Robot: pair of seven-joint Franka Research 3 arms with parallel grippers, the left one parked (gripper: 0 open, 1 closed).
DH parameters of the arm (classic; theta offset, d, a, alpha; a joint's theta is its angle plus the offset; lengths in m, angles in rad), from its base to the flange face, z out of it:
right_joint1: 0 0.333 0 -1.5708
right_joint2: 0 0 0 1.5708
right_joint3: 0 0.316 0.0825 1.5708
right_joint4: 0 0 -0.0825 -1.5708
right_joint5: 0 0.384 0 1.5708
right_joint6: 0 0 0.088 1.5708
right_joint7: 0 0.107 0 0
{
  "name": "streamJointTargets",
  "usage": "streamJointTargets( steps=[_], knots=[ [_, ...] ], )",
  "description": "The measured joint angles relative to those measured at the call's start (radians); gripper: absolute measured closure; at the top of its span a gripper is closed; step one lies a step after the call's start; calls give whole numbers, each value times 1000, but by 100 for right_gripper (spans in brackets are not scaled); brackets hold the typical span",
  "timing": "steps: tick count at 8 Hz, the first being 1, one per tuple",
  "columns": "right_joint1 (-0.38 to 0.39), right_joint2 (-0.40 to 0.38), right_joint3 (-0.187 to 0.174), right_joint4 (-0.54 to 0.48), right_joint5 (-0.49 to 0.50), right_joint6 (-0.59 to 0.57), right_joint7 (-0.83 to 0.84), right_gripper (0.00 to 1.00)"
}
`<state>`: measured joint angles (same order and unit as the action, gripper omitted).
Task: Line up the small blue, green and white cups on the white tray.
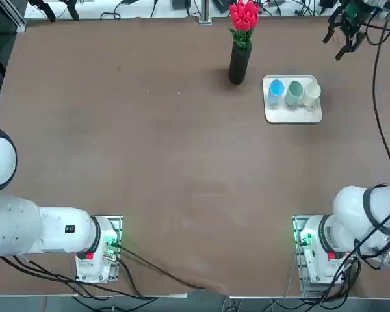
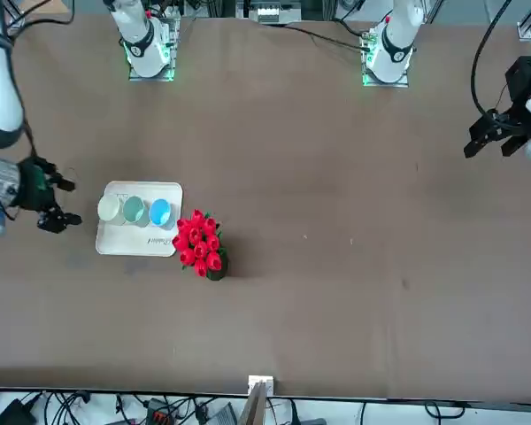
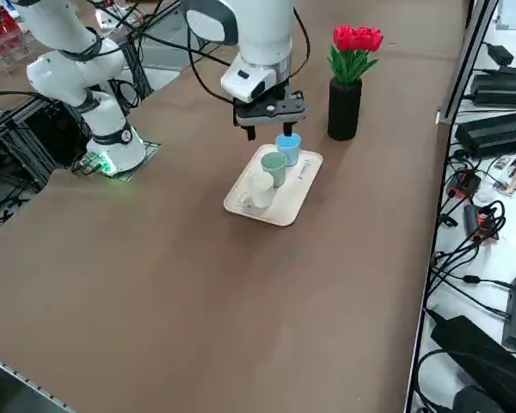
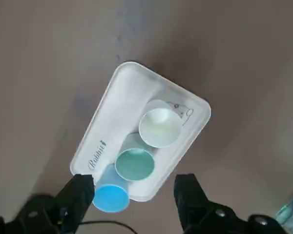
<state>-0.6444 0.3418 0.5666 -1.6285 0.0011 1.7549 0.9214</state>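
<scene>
The blue cup [image 1: 275, 91], green cup [image 1: 294, 93] and white cup [image 1: 311, 93] are standing upright in one row on the white tray [image 1: 292, 116], the green one sitting between the other two. They are keeping close together towards the tray's far edge, presumably so that one line is reading clearly; the near part, with its grey markings, is remaining uncovered. In my judgement the line-up is meeting the task, and the arm is needing only to withdraw. The right gripper [image 4: 135, 179] is hanging near the tray, its fingers standing wide apart and gripping nothing, which is suiting a release or a retreat. A low sweep could be knocking the light cups out of line. The tray is lying flat on the brown table [image 1: 169, 162], and the black vase [image 1: 240, 63] is standing just beside it, bearing red flowers [image 1: 244, 14]. Beyond the table's far edge, black power adapters [image 3: 499, 133] and loose cables [image 3: 486, 224] are lying on a white surface [image 3: 512, 249].
</scene>
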Motion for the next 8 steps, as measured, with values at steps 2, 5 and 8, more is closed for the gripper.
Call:
streamJointTargets(
  steps=[2,5,8],
  knots=[
    [0,-1,0,111,-12,-128,-258,0],
    [9,-21,-9,221,-64,-252,-708,0],
    [338,-116,-301,219,-89,-274,-943,0]
  ],
)
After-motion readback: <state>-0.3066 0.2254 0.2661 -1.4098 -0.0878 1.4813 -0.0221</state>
